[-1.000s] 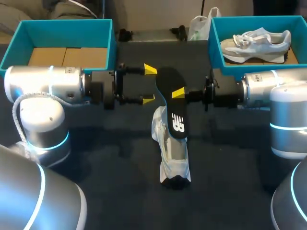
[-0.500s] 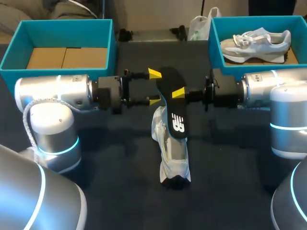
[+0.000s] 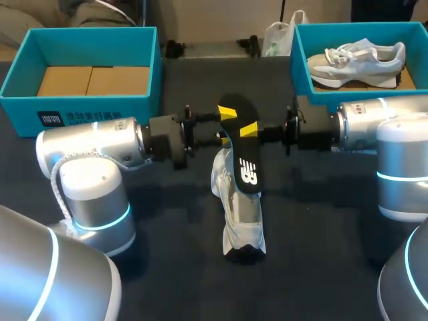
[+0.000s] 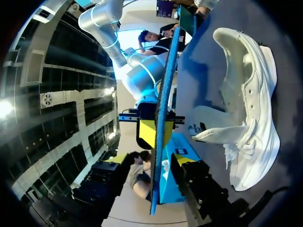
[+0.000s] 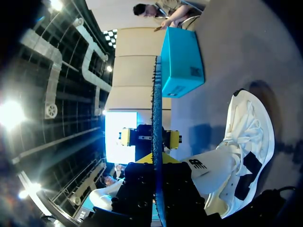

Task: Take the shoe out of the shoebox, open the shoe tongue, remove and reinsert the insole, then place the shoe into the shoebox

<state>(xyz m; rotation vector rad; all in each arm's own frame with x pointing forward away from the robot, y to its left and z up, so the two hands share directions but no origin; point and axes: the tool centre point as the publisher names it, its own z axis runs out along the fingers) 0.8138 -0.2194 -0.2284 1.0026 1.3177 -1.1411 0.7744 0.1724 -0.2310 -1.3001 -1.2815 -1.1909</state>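
Fingers of the right gripper (image 3: 249, 129) are pinched on the black insole (image 3: 244, 160) from two sides, holding it flat above the white shoe (image 3: 241, 214). In the head view the left gripper (image 3: 224, 125) comes in from the other side with its fingers spread wide, one yellow tip on each side of the insole's far end; I cannot tell if either tip touches it. The insole's near end is in the air, well above the opening of the shoe. The shoe rests on the dark table (image 3: 167, 234), about midway between the left shoebox (image 3: 80, 107) and the right shoebox (image 3: 314, 97), outside both. A second shoe (image 3: 358, 60) lies in the right box.

From the left wrist, the insole (image 4: 163, 109) shows edge-on, running out between the left gripper's (image 4: 152, 161) parted tips. The right gripper (image 4: 149, 132) clamps it farther along. The shoe (image 4: 246, 118) lies beside the gripper on the table, with its tongue pulled up.

From the right wrist, the insole (image 5: 155, 104) is again a thin line, running out from between the closed fingers of the right gripper (image 5: 157, 163). Ahead, the left gripper (image 5: 149, 138) stands with a yellow tip on each side of it. The shoe (image 5: 241, 146) sits beside and below, and the left shoebox (image 5: 182, 61) is farther off.
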